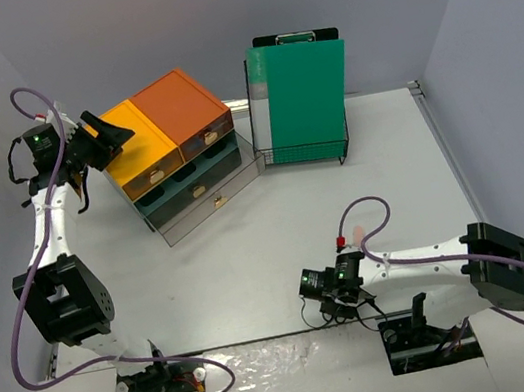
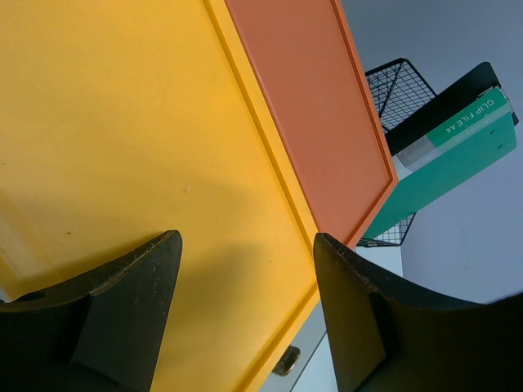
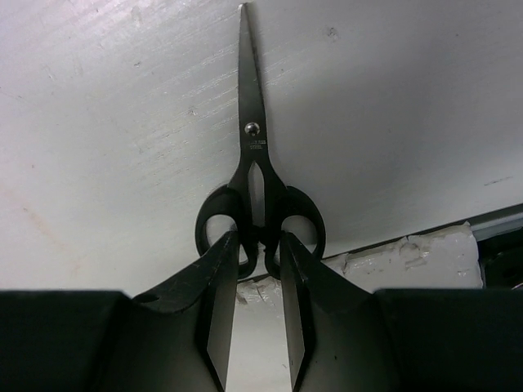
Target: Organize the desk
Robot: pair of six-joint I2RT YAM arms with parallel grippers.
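Observation:
The desk [image 1: 253, 258] is a wide pale tabletop. Black scissors [image 3: 252, 147] lie flat on it near its front edge, blades pointing away from my right wrist camera. My right gripper [image 3: 257, 237] sits low over the handles. Its jaws stand narrow, not yet closed, around the inner bars between the two finger loops. In the top view this gripper [image 1: 323, 309] is at the near centre-right of the desk. My left gripper [image 2: 245, 241] hovers open above the yellow top of the drawer unit [image 2: 122, 122], with nothing between its fingers. From above, it [image 1: 111, 136] is at the unit's left rear corner.
The drawer unit [image 1: 179, 155], orange and yellow on top, stands at the back left. Right of it, a black wire rack [image 1: 300, 154] holds an upright green clip file [image 1: 301, 98]. A taped white seam [image 1: 269, 352] runs along the near edge between the arm bases.

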